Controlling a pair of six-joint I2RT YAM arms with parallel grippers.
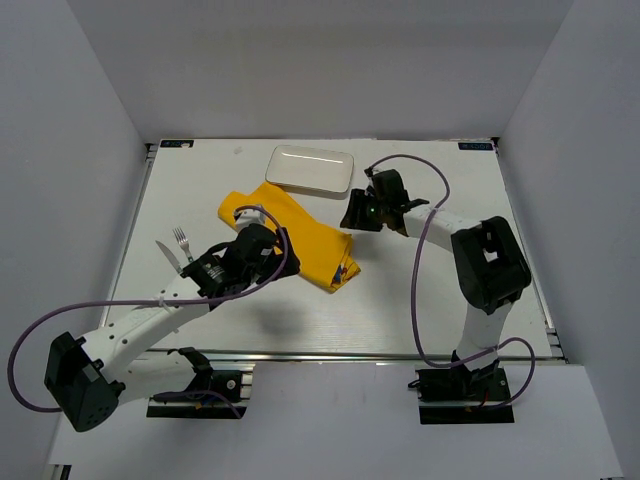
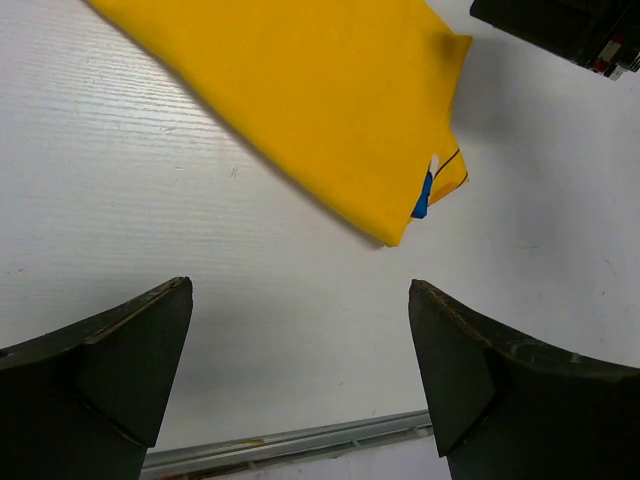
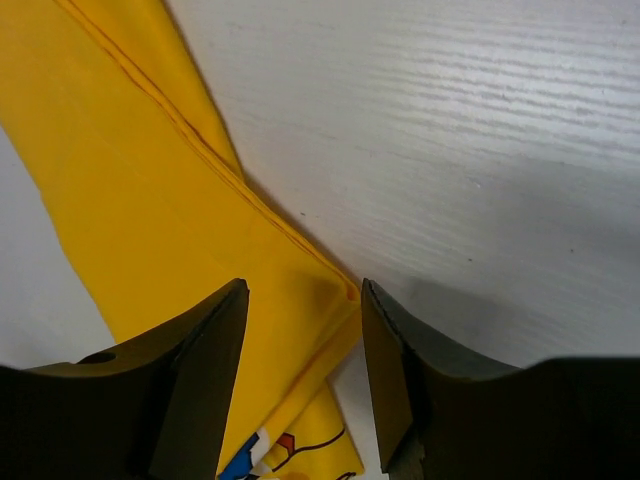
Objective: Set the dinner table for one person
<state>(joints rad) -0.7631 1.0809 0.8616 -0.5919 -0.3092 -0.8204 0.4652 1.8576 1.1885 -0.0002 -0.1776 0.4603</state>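
Dinner table (image 1: 380, 320): right pincer (image 3: 304, 290) straddles the yellow placemat (image 3: 130, 200) edge.

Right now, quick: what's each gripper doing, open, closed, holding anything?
Left gripper: open, holding nothing.
Right gripper: partly open, astride the edge of the yellow placemat, not clamped on it.

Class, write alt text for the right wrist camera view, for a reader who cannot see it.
The right gripper has its two dark fingers slightly apart, framing the hemmed edge of a folded yellow cloth. The cloth lies on the white, faintly wood-grained dinner table. A bit of coloured print shows at the cloth's lower corner.
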